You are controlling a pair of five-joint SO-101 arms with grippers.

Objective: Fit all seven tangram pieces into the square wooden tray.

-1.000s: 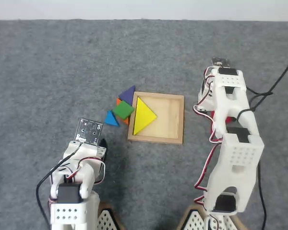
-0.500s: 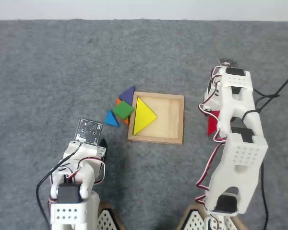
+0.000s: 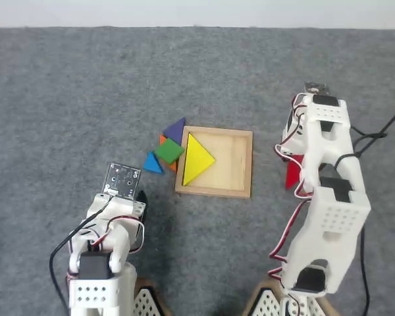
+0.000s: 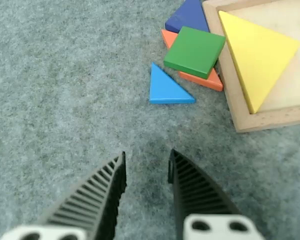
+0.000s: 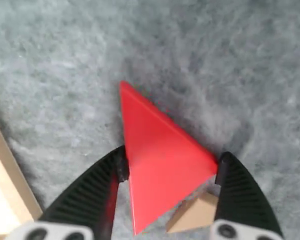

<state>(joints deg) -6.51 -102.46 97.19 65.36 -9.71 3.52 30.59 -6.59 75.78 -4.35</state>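
Firstly, in the high view the wooden tray [image 3: 247, 164] lies on the grey carpet between the two arms. The yellow triangle [image 3: 196, 160] is already inside it, with its long edge along the wall on the left arm's side and its square corner pointing to the tray's middle. Just outside that wall the green square [image 3: 168, 151], the orange piece [image 3: 173, 166], the purple piece [image 3: 176, 130] and the blue triangle [image 3: 153, 163] lie together. The red triangle [image 3: 291, 174] shows on the other side of the tray, apart from it and partly under the right arm.

Next, in the left wrist view the left gripper [image 4: 147, 155] hangs over bare carpet near the blue triangle. Its jaws stand narrowly apart and hold nothing. The green square rests on top of the orange piece.

Finally, in the right wrist view the right gripper [image 5: 170, 160] has the red triangle between its jaws, one finger against a straight edge and the other at a corner. One sharp corner points forward, away from the gripper, and the long edge runs almost straight back from it. A pale tan bit [image 5: 192, 215] shows under the piece; I cannot tell what it is.

I judge the piece is light, stiff and thin, with smooth painted faces, so it may slip or turn. A hold across the wide body is safer than one near a tip.
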